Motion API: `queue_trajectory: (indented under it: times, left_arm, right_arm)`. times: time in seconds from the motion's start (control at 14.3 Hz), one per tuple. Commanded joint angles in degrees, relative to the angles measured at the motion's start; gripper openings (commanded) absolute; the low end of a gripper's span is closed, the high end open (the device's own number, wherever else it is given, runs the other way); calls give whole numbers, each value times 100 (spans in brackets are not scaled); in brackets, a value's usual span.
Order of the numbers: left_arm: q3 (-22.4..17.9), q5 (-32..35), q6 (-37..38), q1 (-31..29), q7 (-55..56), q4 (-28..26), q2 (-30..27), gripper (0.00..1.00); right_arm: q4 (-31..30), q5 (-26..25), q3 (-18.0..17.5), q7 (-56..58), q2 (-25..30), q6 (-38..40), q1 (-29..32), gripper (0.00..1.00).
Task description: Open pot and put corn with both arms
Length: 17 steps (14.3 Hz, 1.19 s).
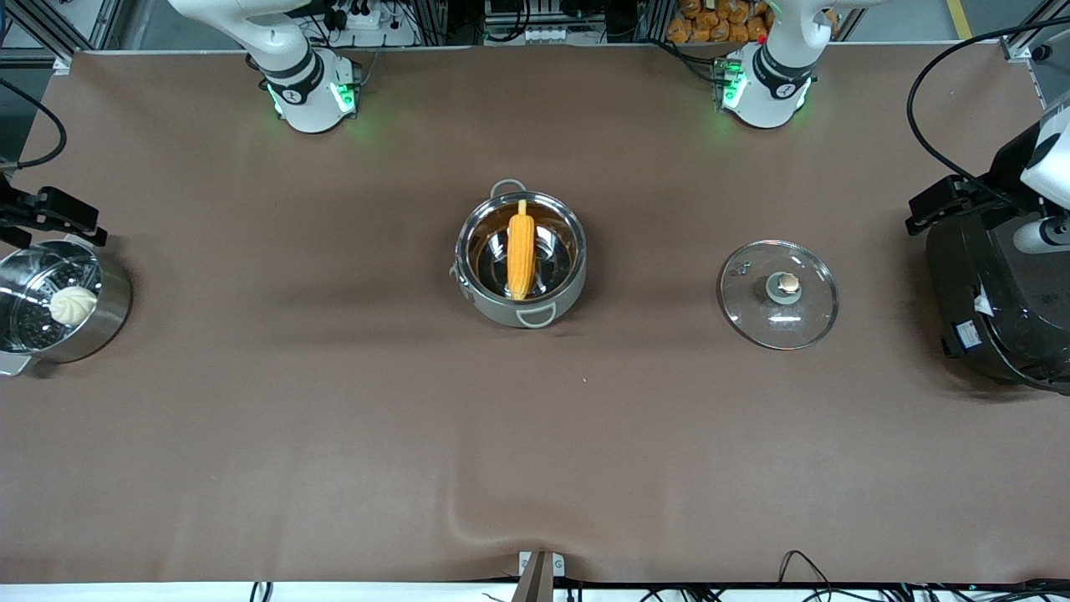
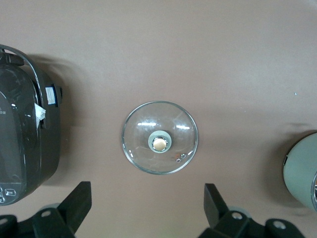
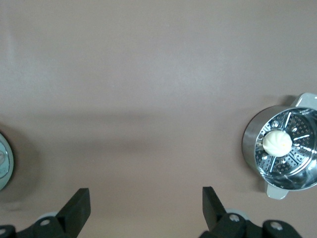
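The steel pot (image 1: 520, 259) stands open mid-table with the orange-yellow corn (image 1: 521, 251) lying inside it. Its glass lid (image 1: 778, 293) with the copper knob lies flat on the cloth toward the left arm's end; the lid also shows in the left wrist view (image 2: 160, 137). My left gripper (image 2: 147, 192) is open and empty, up in the air beside the lid and over the black cooker's edge (image 1: 949, 202). My right gripper (image 3: 145, 195) is open and empty, up over bare cloth by the steamer basket (image 1: 52, 213). The pot's edge shows in both wrist views (image 2: 301, 171) (image 3: 3, 161).
A steel steamer basket (image 1: 100, 313) with a white bun (image 1: 73, 304) stands at the right arm's end and shows in the right wrist view (image 3: 252, 141). A big black cooker (image 1: 999, 301) stands at the left arm's end (image 2: 25, 144). Brown cloth covers the table.
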<state>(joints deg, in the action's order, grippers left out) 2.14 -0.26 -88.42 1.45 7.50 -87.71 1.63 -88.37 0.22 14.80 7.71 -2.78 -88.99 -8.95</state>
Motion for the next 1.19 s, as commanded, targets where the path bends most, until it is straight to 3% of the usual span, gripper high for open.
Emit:
queue_trajectory:
  times: [0.0,1.12]
  left_arm:
    - [6,8,141,31,-152,96,4,100]
    - [6,-27,272,-22,-161,114,-49,100]
  right_arm:
    - [-181,31,-21,11,163,223,-28,100]
    - [-119,49,-38,11,163,575,-45,100]
